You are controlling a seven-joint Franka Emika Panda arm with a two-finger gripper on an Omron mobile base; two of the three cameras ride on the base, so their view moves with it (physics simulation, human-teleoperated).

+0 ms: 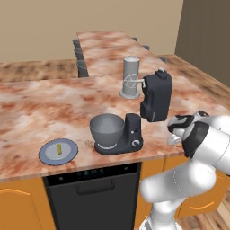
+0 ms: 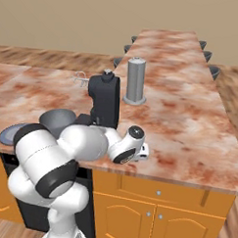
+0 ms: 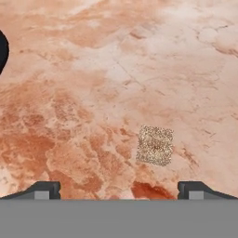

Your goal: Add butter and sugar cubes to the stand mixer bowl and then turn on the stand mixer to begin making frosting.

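The stand mixer [image 1: 134, 134] stands near the counter's front edge, its black head [image 1: 156, 96] tilted up with the wire whisk [image 1: 130, 82] in the air. The grey stand mixer bowl [image 1: 107, 129] sits on the mixer's base and looks empty. The butter [image 1: 59, 149], a small yellow stick, lies on a blue-grey plate [image 1: 69, 155] left of the bowl. One sugar cube lies between plate and bowl, another on the counter under my gripper. My gripper [image 1: 173, 140] hangs low over the counter right of the mixer, open and holding nothing, fingertips [image 3: 44, 189] wide apart.
A tall grey cylinder [image 1: 131, 76] stands behind the mixer. In the hand view a small speckled tan square [image 3: 155, 145] lies on the marble, with a dark edge [image 3: 2, 51] at the left. Stools [image 1: 81, 54] line the far side. A dishwasher [image 1: 92, 193] sits under the counter.
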